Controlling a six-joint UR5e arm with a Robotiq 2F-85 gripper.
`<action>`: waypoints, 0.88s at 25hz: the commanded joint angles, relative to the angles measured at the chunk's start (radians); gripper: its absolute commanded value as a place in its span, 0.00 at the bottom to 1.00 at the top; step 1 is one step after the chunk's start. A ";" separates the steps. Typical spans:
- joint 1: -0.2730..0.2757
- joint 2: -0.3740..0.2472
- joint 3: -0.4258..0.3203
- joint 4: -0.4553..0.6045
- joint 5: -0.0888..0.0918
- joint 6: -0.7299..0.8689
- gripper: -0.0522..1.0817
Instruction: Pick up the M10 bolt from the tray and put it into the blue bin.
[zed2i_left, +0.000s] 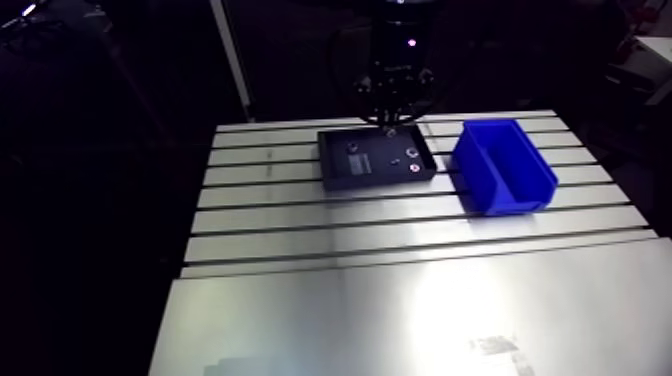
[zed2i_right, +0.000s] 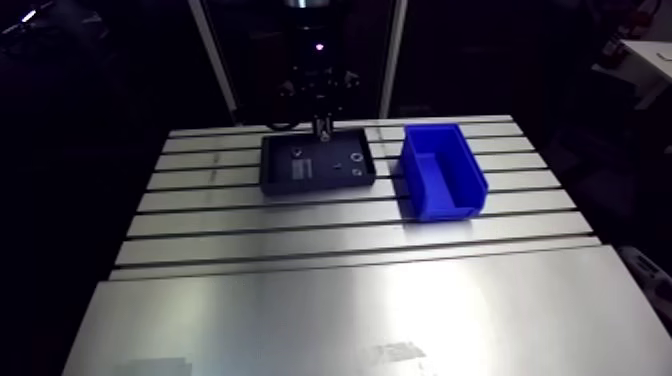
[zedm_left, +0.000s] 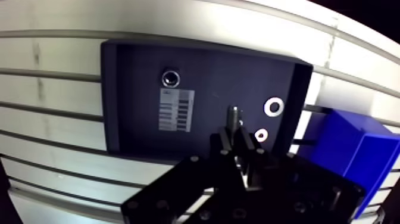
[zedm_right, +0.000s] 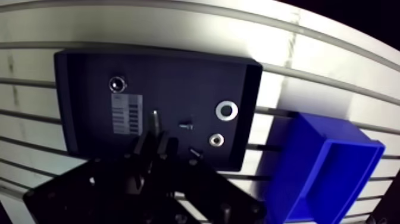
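The bolt (zedm_left: 234, 117) is a short, dull grey metal pin with a rounded end, and it stands out ahead of the fingertips of the gripper (zedm_left: 234, 136). The two fingers are drawn in close on either side and pinch its lower part, so only the tip shows. It hangs over the black tray (zedm_left: 137, 65), near the middle of the tray's floor in the wrist view. Whether it is lifted clear of the floor or touches it is hard to tell from here. Also in the tray are a white label (zedm_left: 177, 110) with dark lines, a round metal piece (zedm_left: 171, 78) near one corner, a bright washer (zedm_left: 274, 107), a smaller ring (zedm_left: 261, 135) beside it, and a tiny dark screw (zedm_right: 187, 125). The blue bin (zed2i_left: 497, 190) sits just beside the tray, with a narrow strip of metal between them. Both rest on the table (zed2i_left: 400, 300), a silver slab with long parallel slots and a bright glare on its near, smooth part.
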 joint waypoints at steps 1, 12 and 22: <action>0.000 -0.050 -0.014 0.046 -0.002 0.000 0.94; -0.031 -0.152 -0.121 0.206 0.001 -0.287 0.96; -0.080 -0.213 -0.100 0.229 0.006 -0.810 0.95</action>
